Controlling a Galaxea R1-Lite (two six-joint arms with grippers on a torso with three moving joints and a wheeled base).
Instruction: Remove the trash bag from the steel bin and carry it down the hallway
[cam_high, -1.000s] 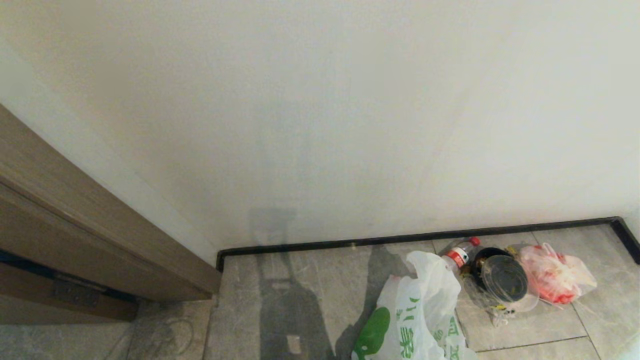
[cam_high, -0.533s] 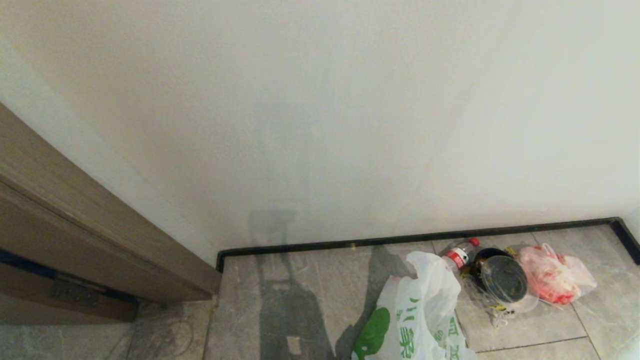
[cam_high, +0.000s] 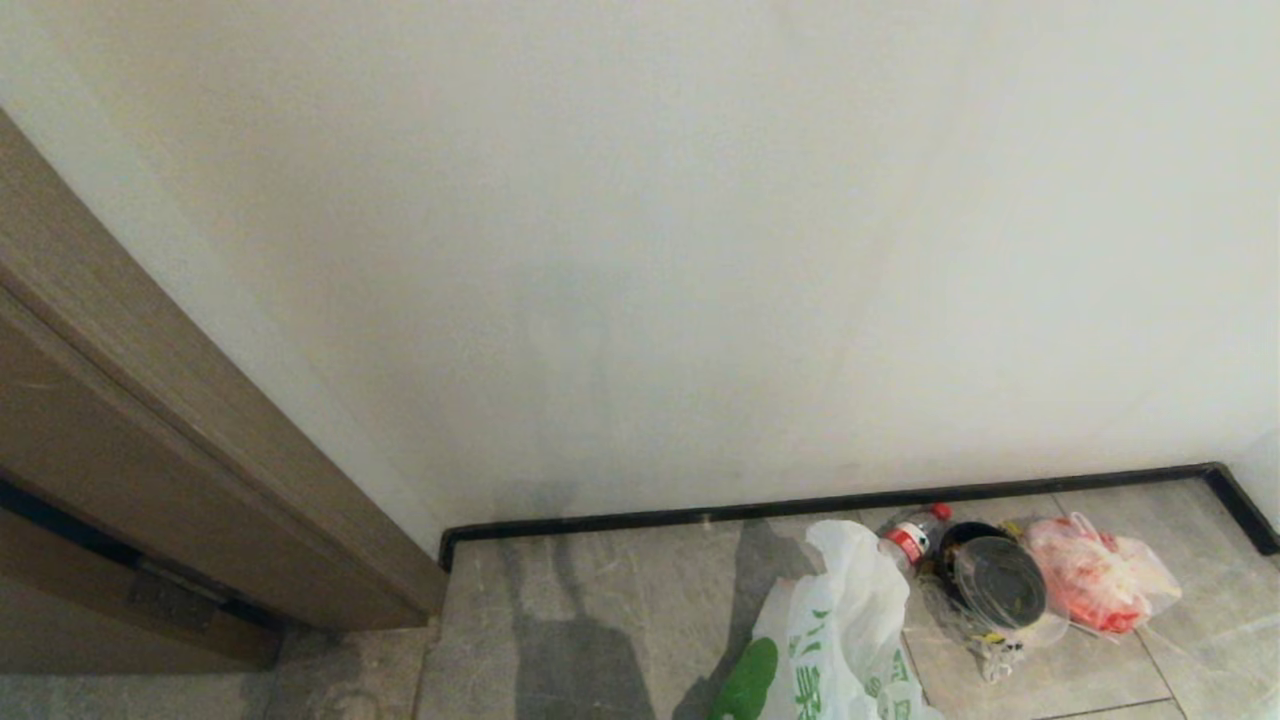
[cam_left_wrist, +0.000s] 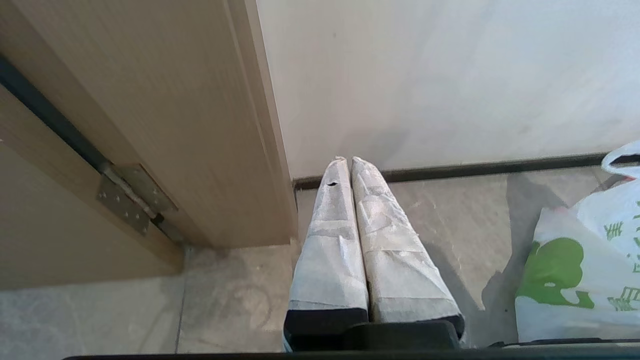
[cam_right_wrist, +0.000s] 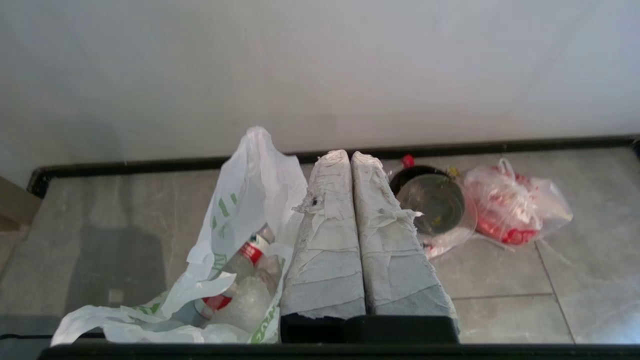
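The trash bag (cam_high: 830, 640), white crinkly plastic with green print, sits slumped on the grey hallway tiles (cam_high: 600, 620) near the white wall. Its mouth gapes in the right wrist view, and this trash bag (cam_right_wrist: 235, 215) holds plastic bottles (cam_right_wrist: 240, 270). My right gripper (cam_right_wrist: 349, 154) hangs just beside it, shut and empty. My left gripper (cam_left_wrist: 348, 160) is shut and empty too, off to the bag's (cam_left_wrist: 575, 280) left near the door frame. Neither arm shows in the head view. The steel bin is out of view.
A litter pile lies against the black baseboard (cam_high: 800, 505) right of the bag: a red-capped bottle (cam_high: 910, 535), a black bowl with clear lid (cam_high: 995, 580) and a clear bag with red print (cam_high: 1090, 575). A tan wooden door (cam_high: 150, 450) stands on the left.
The whole head view has slid downward, so the camera has tilted up. The bag and the litter lie where they were.
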